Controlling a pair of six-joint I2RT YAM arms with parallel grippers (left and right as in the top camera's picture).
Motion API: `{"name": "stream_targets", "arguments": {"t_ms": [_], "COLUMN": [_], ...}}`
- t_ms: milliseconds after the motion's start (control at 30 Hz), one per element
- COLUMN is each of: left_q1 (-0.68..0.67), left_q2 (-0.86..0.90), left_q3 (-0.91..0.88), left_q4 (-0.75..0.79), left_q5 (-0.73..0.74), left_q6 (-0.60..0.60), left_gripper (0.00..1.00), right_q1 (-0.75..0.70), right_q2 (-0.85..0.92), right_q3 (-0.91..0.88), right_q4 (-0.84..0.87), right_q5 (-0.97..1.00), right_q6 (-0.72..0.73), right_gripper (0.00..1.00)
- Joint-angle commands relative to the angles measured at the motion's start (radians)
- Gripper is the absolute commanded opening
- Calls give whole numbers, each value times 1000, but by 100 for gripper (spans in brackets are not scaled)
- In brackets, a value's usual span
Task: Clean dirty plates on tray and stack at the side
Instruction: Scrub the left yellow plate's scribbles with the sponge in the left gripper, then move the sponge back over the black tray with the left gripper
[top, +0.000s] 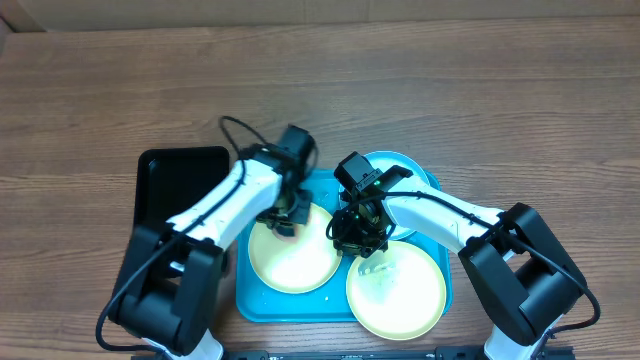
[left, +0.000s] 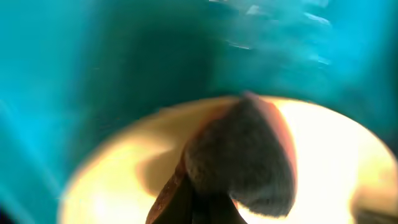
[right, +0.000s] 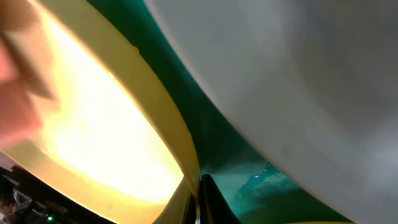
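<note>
Three plates (top: 290, 258) on one tray (top: 243, 300); left fingers (left: 208, 213) pinch a grey pad (left: 242, 155), right fingers (right: 211, 202) pinch the left yellow plate's rim.

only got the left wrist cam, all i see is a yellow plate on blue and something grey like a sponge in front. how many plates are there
Observer: Three on the blue tray: a left yellow plate, a right yellow plate and a blue plate behind them.
Operator: which one am i over
Observer: The left yellow plate, at its far rim.
Operator: wheres the right arm
Observer: The right arm reaches in, its jaws low between the two yellow plates.
</note>
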Motion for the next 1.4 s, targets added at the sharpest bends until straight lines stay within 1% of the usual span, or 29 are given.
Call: {"name": "stream_targets", "arguments": {"t_ms": [0,67,133,233,333,367,433,500,600,700,800,967,1067,1167,1267,1367], "left_q1": [48,55,53,39,25,22,21,26,57,94,119,123,124,132,164,215], "left_q2": [13,13,13,13,13,13,13,13,12,10,-10,-75,-106,-127,-126,-125], "left_q3": [8,8,8,8,8,8,8,8,16,46,114,246,302,310,309,309], "left_q4": [-17,-36,-45,-40,-37,-36,-32,-27,-27,-50,-93,-174,-242,-295,-336,-365], "left_q5": [-56,-51,-14,133,276,315,343,315,231,207,167,27,-112,-241,-262,-254], "left_q6": [-93,-74,-8,129,235,263,277,247,155,134,122,107,21,-78,-130,-147], "left_gripper": [4,4,4,4,4,4,4,4,4,4,4,4,4,4,4,4], "right_q1": [4,4,4,4,4,4,4,4,4,4,4,4,4,4,4,4], "right_q2": [-6,-6,-6,-6,-6,-6,-6,-6,-6,-6,-6,-6,-6,-6,-6,-6], "right_q3": [-4,-4,-4,-4,-4,-4,-4,-4,-4,-4,-4,-4,-4,-4,-4,0], "right_q4": [7,8,13,24,30,29,29,27,25,26,27,34,34,34,33,32], "right_q5": [10,10,10,10,10,10,10,10,10,10,10,10,10,10,10,10], "right_q6": [-10,-7,-7,-6,-3,-3,-3,-3,-3,-3,-4,-4,-5,-8,-11,-14], "right_gripper": [4,4,4,4,4,4,4,4,4,4,4,4,4,4,4,4]}}
